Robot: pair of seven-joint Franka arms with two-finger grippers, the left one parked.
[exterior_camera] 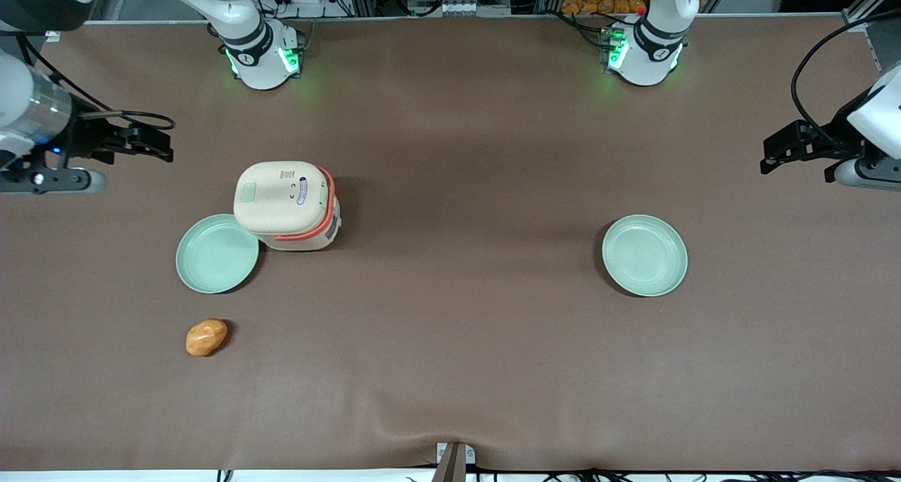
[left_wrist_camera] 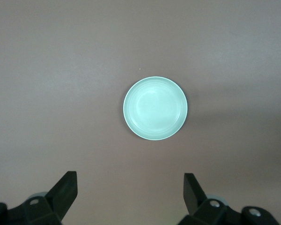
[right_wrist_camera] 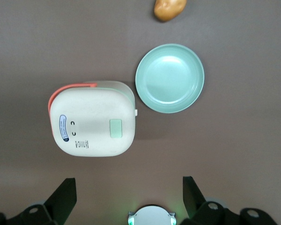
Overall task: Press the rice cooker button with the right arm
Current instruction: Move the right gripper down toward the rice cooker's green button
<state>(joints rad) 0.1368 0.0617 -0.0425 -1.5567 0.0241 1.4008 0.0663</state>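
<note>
The rice cooker (exterior_camera: 287, 205) is cream with a coral-orange band and its lid is closed. It stands on the brown table toward the working arm's end. Its pale green button (exterior_camera: 248, 193) sits at the lid edge nearest the working arm. The right wrist view also shows the cooker (right_wrist_camera: 92, 118) and the button (right_wrist_camera: 116, 128). My right gripper (exterior_camera: 166, 145) is open and empty. It hangs high above the table, off to the side of the cooker and farther from the front camera. Its fingers (right_wrist_camera: 64, 194) are spread wide above bare table.
A green plate (exterior_camera: 216, 252) touches the cooker on the side toward the working arm's end. A small orange-brown potato (exterior_camera: 206, 337) lies nearer the front camera. A second green plate (exterior_camera: 645, 255) lies toward the parked arm's end. The arm bases (exterior_camera: 262, 54) stand at the table's back edge.
</note>
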